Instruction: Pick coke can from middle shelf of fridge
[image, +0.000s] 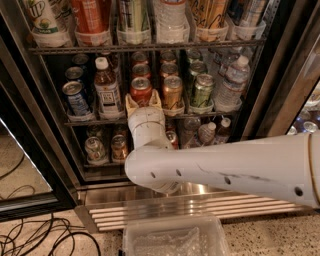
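The coke can (141, 88), red with a silver top, stands at the front of the middle shelf (90, 121) of the fridge (280, 100), with more red cans behind it. My gripper (143, 101) reaches up from my white arm to the shelf's front edge. It is open, with one cream fingertip (131, 102) left of the can's base and the other on its right. I cannot tell whether the fingers touch the can.
An orange-gold can (172, 92) and a green can (202, 90) stand right of the coke can, with a tea bottle (107, 90) and a blue can (76, 97) to its left. A water bottle (231, 82) is far right. A clear plastic bin (175, 237) and cables (40, 235) lie on the floor below the steel grille (200, 210).
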